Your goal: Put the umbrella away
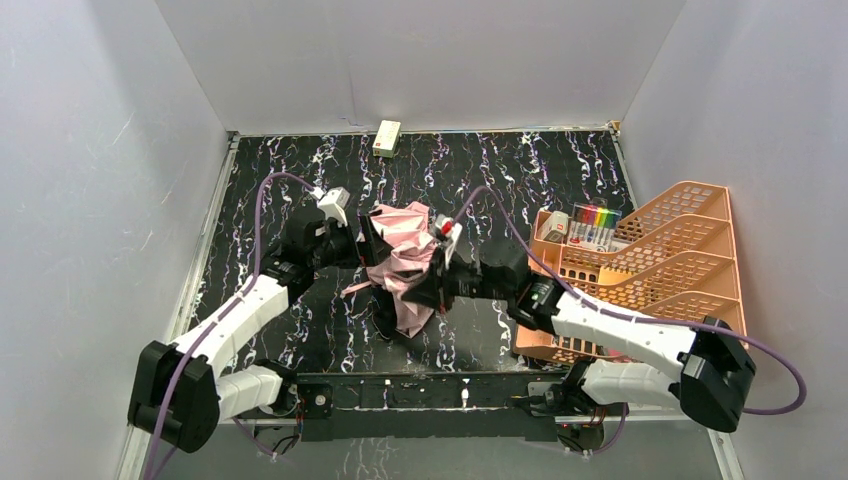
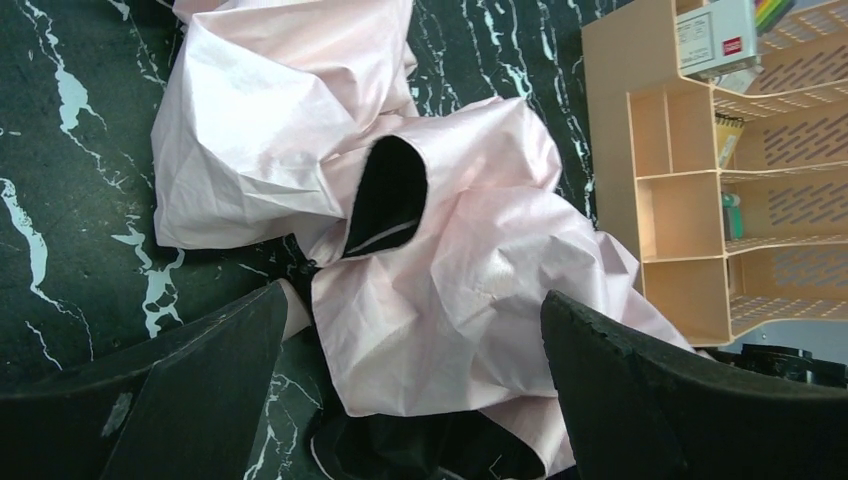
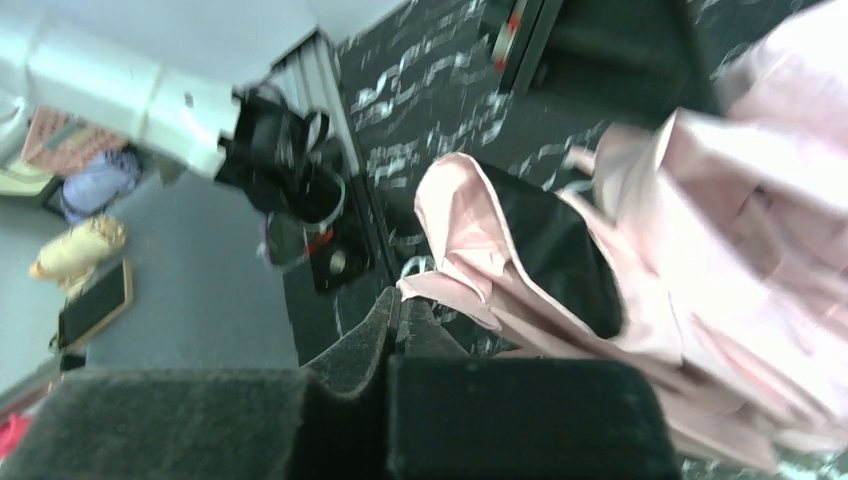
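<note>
Centrally, the crumpled umbrella (image 1: 405,262) lies on a black, white-veined tabletop (image 1: 560,185) enclosed by plain grey walls (image 1: 420,60). Left gripper (image 2: 412,310) spread wide over the fabric; right gripper (image 3: 395,305) pressed together at its edge.

The top camera looks down from high behind the robot over the whole marbled table (image 1: 560,180). Both wrist cameras sit close to the pink umbrella (image 1: 405,255), which all three views share. The left one also faces the mesh rack (image 2: 605,150).

A black, white-veined marbled worktop (image 1: 560,170). A small cream box (image 1: 386,137) lies at its far edge. An orange tiered mesh rack (image 1: 690,240) on the right holds coloured markers (image 1: 598,217).
</note>
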Tool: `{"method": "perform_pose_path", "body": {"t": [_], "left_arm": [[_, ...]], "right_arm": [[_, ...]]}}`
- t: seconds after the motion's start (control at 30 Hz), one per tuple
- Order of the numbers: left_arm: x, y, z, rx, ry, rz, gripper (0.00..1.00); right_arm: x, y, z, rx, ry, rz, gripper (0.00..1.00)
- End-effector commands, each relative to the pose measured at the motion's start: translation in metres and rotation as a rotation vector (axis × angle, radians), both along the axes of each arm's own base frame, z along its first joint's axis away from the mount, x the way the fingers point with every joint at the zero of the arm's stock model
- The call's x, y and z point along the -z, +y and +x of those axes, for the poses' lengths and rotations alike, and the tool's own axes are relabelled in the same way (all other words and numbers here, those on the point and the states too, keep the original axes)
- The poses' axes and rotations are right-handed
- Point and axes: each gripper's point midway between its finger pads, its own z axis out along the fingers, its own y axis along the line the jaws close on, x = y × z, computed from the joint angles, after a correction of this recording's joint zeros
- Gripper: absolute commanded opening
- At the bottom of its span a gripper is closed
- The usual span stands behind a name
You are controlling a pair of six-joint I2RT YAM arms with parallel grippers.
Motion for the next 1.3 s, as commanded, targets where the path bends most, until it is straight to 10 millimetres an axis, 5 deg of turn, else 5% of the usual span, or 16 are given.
{"method": "perform_pose_path", "body": {"t": [0.0,0.3,0.57,0.9,1.07,1.27], "left_arm": [[-0.041,-0.003,-0.004,0.027,-0.117,-0.051,0.98],[-0.084,0.043,-0.014,-0.144,-0.24,0.059,0.98],[-0.055,0.045,-0.038,-0.074,-0.166,0.095,0.98],[-0.034,0.029,-0.046,0.003,-0.089,0.053,0.98],[-0.031,0.021,-0.047,0.027,-0.071,0.015,0.98],[-0.019,0.013,-0.051,0.048,-0.046,-0.028,0.98]], "right_arm": [[-0.037,0.02,0.034,0.112,-0.041,0.027,0.0],[-0.042,0.037,0.127,0.364,-0.026,0.042,0.0],[-0.016,0.048,0.209,0.333,-0.026,0.048,0.0],[0.077,0.059,0.297,0.384,0.005,-0.122,0.0],[0.124,0.048,0.312,0.468,0.048,-0.244,0.0],[0.17,0.01,0.322,0.664,0.146,-0.403,0.0]]}}
